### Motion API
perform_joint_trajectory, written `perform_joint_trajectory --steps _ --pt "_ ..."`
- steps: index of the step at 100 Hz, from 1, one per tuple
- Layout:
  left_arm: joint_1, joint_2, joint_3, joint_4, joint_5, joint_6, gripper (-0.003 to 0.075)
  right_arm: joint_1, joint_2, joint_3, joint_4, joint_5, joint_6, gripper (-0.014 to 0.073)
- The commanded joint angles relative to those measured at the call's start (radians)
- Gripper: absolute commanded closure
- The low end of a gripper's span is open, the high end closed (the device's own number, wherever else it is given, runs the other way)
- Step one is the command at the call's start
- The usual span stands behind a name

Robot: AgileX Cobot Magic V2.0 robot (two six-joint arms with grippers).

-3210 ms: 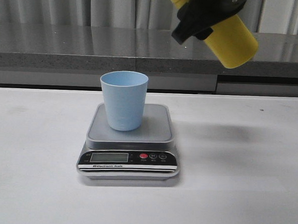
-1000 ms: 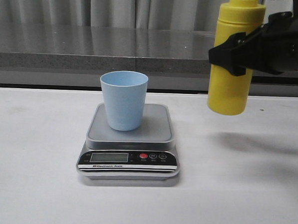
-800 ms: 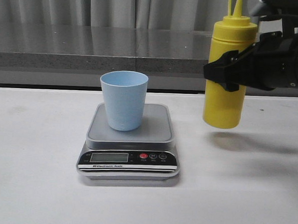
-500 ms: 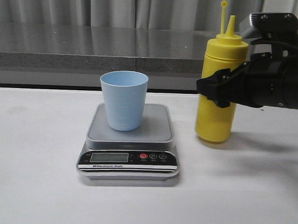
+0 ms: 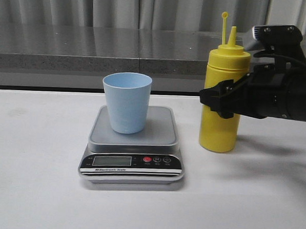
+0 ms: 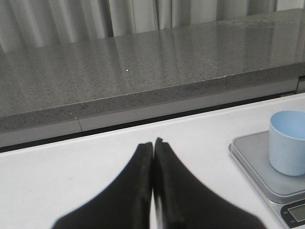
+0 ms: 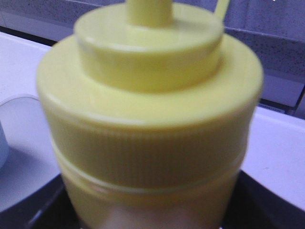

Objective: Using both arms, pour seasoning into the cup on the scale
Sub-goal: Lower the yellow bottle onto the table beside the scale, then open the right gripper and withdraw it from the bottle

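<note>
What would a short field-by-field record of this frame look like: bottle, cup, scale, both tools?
bottle: yellow squeeze bottle upright, base on the table, to the right of the scale
cup: pale blue cup upright on the scale platform, contents not visible
scale: silver-grey scale, display unreadable
right tool: right tool closed around the bottle's middle
left tool: left tool shut, empty, to the left of the scale, out of the front view
cap: off the nozzle, stalk standing up
</note>
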Motion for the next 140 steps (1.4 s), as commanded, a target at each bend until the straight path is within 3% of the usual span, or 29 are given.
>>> perform_joint_trajectory --steps 1,30,140 --pt "0.002 0.007 -0.026 0.0 -0.089 -0.004 0.0738 -0.005 -0.036 -0.015 -0.012 -0.065 -0.013 0.0216" --pt "0.002 0.007 -0.026 0.0 -0.089 -0.004 0.0738 -0.005 -0.036 -0.015 -0.011 -0.066 -0.013 -0.0013" --pt "0.002 0.007 -0.026 0.0 -0.089 -0.004 0.0738 -0.006 -0.145 0.12 0.066 -0.067 -0.013 -0.0009"
